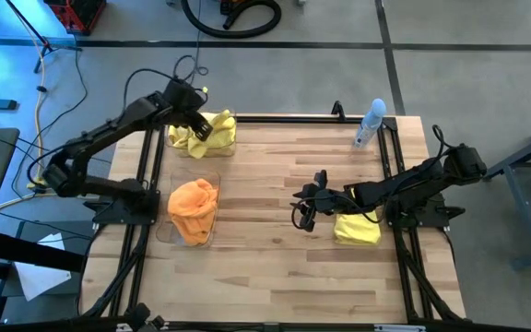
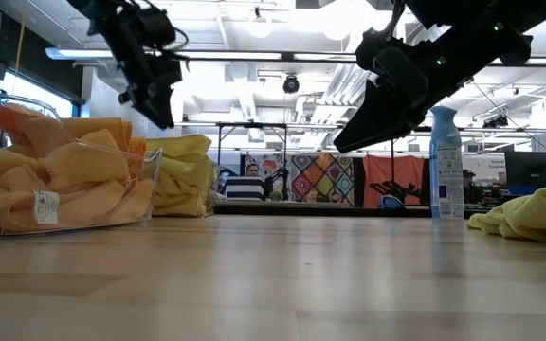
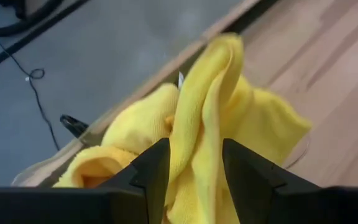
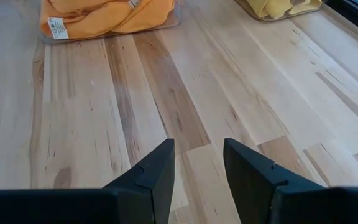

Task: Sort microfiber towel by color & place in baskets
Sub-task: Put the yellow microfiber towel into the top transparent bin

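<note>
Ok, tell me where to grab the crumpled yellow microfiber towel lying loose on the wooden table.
Take the crumpled yellow microfiber towel by its raised folds, coming straight down from above. It lies slumped low on the wooden table, so a side approach would likely just push it. The empty right gripper sits beside it.

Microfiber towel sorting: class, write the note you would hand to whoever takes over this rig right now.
Left gripper: over the far basket, fingers either side of a yellow towel; grip unclear.
Right gripper: open, empty, above bare table near its middle.
Near basket: holds the orange towels.
Far basket: holds yellow towels.
Done: all visible orange is binned, and most yellow.
Left: one loose yellow towel lies on the table under the right arm; it likely goes to the far basket.
</note>
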You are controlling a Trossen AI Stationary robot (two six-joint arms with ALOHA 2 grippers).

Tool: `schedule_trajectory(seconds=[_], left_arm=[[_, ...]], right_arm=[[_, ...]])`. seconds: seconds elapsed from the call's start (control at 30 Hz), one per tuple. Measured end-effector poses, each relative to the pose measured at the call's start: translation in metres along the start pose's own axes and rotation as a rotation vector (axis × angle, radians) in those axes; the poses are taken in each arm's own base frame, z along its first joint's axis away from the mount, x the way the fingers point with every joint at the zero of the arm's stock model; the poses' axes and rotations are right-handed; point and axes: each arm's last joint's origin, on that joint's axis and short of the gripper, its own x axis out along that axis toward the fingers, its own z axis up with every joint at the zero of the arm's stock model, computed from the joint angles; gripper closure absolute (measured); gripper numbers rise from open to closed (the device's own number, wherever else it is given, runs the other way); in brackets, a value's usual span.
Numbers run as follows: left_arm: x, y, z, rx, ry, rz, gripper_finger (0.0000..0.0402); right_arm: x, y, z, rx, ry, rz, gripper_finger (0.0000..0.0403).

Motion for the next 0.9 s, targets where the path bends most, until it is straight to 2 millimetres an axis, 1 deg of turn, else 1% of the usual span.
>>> schedule_trajectory(seconds=[0.1, 0.17, 0.2, 0.37, 0.53, 0.63, 0.7, 0.77, 0.83, 0.9], left_arm=[[-0.005, 0.000, 0.003, -0.039, -0.050, 0.002, 0.0264], [-0.001, 0.000, 0.004, -0.050, -0.065, 0.001, 0.0265], [0.005, -0.001, 0.003, -0.050, -0.064, 0.000, 0.0266], [0.044, -0.008, -0.005, -0.036, -0.007, -0.027, 0.0270], [0.089, -0.014, -0.016, -0.029, 0.131, -0.021, 0.0270], [0.108, -0.015, -0.022, -0.024, 0.196, -0.012, 0.0270], [0.114, -0.015, -0.024, -0.023, 0.214, -0.012, 0.0270], [0.114, -0.015, -0.024, -0.022, 0.215, -0.013, 0.0270], [0.110, -0.015, -0.023, -0.024, 0.206, -0.012, 0.0270], [0.100, -0.014, -0.021, -0.025, 0.189, -0.011, 0.0270]], right_arm=[[0.000, 0.000, 0.000, -0.017, 0.000, 0.000, 0.0269], [0.000, 0.000, 0.000, -0.017, 0.000, 0.000, 0.0269], [0.000, 0.000, 0.000, -0.017, 0.000, 0.000, 0.0269], [0.000, 0.000, 0.000, -0.017, 0.000, 0.000, 0.0269], [0.000, 0.000, 0.000, -0.017, -0.001, 0.000, 0.0269], [0.000, 0.000, 0.000, -0.017, -0.001, 0.000, 0.0269], [0.000, 0.000, 0.000, -0.017, -0.001, 0.000, 0.0269], [0.000, 0.000, 0.000, -0.017, -0.001, 0.000, 0.0269], [0.000, 0.000, 0.000, -0.017, -0.001, 0.000, 0.0269], [0.000, 0.000, 0.000, -0.017, 0.000, 0.000, 0.0269]])
